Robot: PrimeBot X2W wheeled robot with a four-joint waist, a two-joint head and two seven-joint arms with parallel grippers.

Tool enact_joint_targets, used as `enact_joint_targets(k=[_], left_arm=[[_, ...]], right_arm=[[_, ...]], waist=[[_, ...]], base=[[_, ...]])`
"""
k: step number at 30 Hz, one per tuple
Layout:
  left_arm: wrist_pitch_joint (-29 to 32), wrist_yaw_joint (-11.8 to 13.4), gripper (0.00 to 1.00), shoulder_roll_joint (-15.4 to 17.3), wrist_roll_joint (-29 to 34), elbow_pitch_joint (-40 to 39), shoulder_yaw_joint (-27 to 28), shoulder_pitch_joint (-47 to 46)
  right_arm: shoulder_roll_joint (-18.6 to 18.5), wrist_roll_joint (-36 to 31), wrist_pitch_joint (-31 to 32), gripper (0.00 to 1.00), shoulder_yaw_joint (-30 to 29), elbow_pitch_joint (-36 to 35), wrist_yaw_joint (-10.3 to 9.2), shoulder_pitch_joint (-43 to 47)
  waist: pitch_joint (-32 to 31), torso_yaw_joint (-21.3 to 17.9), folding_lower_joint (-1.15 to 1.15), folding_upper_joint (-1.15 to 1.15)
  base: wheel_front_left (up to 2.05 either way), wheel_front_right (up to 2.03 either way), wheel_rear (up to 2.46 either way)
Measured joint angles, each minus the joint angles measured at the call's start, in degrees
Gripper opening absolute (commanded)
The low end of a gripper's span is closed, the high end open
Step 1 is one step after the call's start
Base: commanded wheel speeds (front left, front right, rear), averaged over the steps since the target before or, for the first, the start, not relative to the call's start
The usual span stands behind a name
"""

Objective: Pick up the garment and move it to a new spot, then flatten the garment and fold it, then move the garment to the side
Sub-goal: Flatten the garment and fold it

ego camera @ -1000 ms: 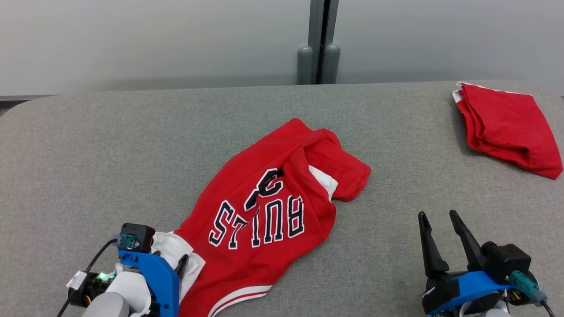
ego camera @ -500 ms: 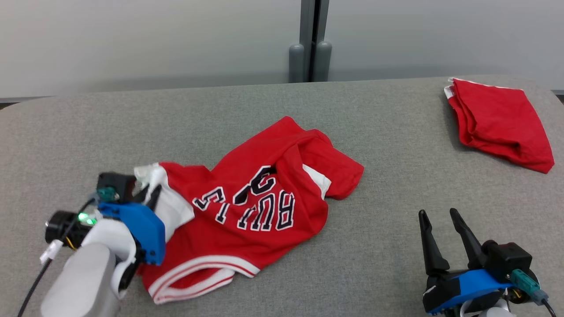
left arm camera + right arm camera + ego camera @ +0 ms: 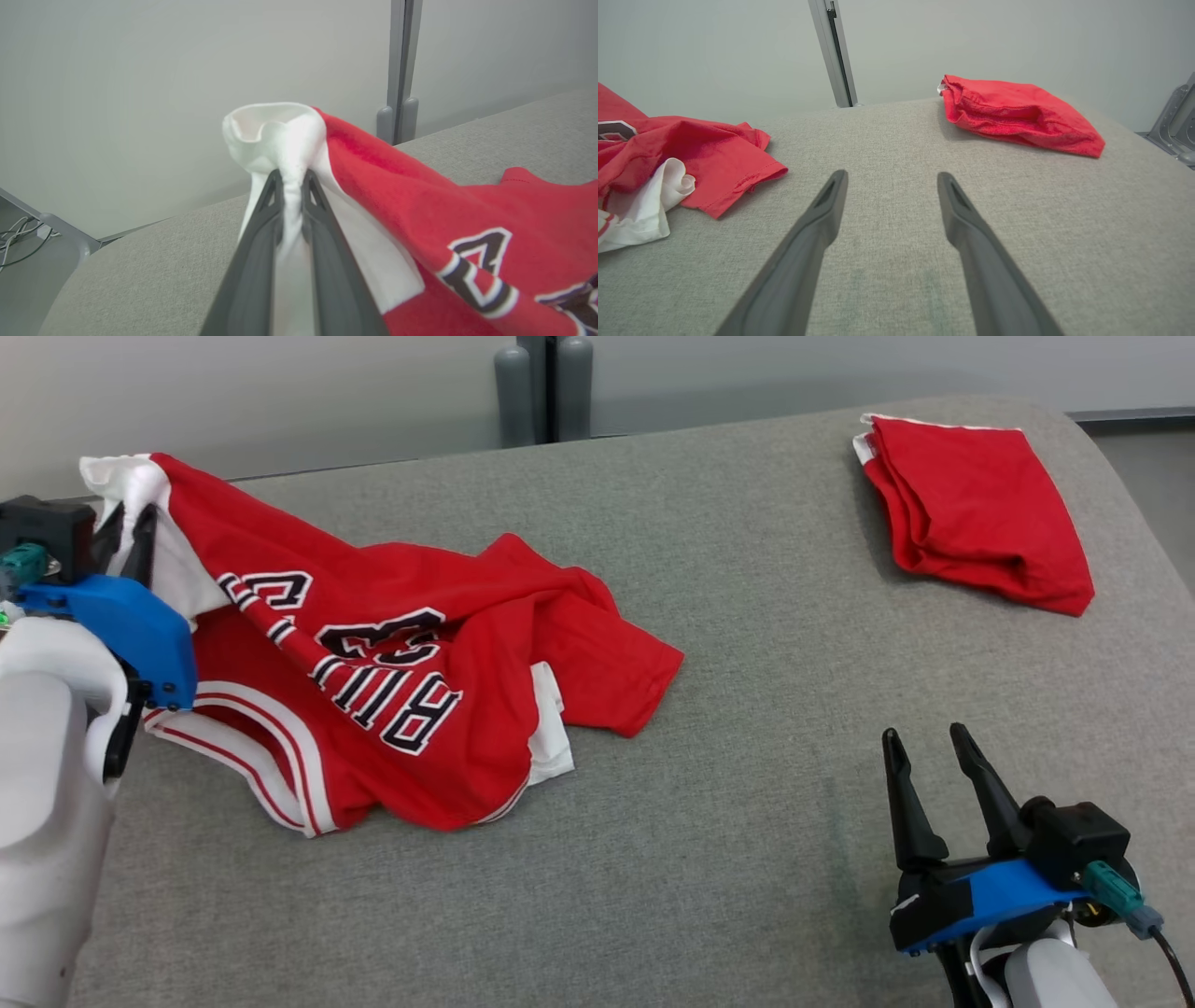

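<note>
The garment (image 3: 392,663) is a red jersey with white trim and dark "BULLS" lettering, crumpled on the left half of the grey table (image 3: 728,728). My left gripper (image 3: 129,530) is shut on its white edge and holds that corner raised at the far left. In the left wrist view the white cloth (image 3: 275,135) is pinched between the two dark fingers (image 3: 261,224) of the left gripper (image 3: 290,177). My right gripper (image 3: 920,751) stands open at the lower right, apart from the jersey. Its fingers (image 3: 822,210) point over bare table, and the garment (image 3: 691,144) lies to their left.
A second red garment (image 3: 971,513) lies folded at the table's back right, also the red bundle (image 3: 1017,112) in the right wrist view. A grey post (image 3: 541,383) stands behind the table's far edge. The table's rounded right edge (image 3: 1120,523) drops off beside the folded cloth.
My left gripper closed on the jersey's white edge and lifted it up and to the left, dragging the jersey along. The camera has turned, shifting the whole scene. The right gripper has stayed open.
</note>
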Motion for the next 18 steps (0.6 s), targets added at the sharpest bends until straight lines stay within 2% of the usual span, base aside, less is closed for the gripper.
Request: enact_joint_targets(k=[2, 3, 4, 10, 18], left_arm=[[-2.45, 0.11, 0.0, 0.34, 0.35, 3.27, -0.01, -1.43], [-3.38, 0.11, 0.64, 0.44, 0.62, 4.83, -0.15, -1.96], [-4.39, 0.1, 1.0, 0.16, 0.44, 6.42, -0.11, -2.27], [-11.39, 0.0, 1.0, -2.35, 0.47, 11.63, -1.31, -2.44], [-15.51, 0.01, 1.0, -5.58, -1.65, 8.42, 0.07, 2.5]], right_arm=[[0.01, 0.09, 0.0, 1.0, 0.22, 0.1, 0.0, -0.14], [0.01, 0.09, 0.0, 1.0, 0.25, 0.25, 0.0, -0.13], [0.02, 0.12, 0.0, 1.0, 0.26, 0.37, 0.0, -0.13], [0.07, 0.24, 0.0, 1.0, -0.67, 0.78, 0.0, 0.33], [0.15, 0.23, 0.0, 1.0, -1.58, 0.94, 0.0, 2.05]], waist=[[0.64, -0.72, 0.0, 0.0], [0.77, -0.97, 0.0, 0.0], [0.8, -1.09, 0.0, 0.0], [-0.42, -0.25, -0.01, -0.02], [-3.67, 3.68, -0.02, -0.02]], base=[[0.0, 0.0, 0.0], [0.0, 0.0, 0.0], [0.0, 0.0, 0.0], [0.0, 0.0, 0.0], [0.0, 0.0, 0.0]])
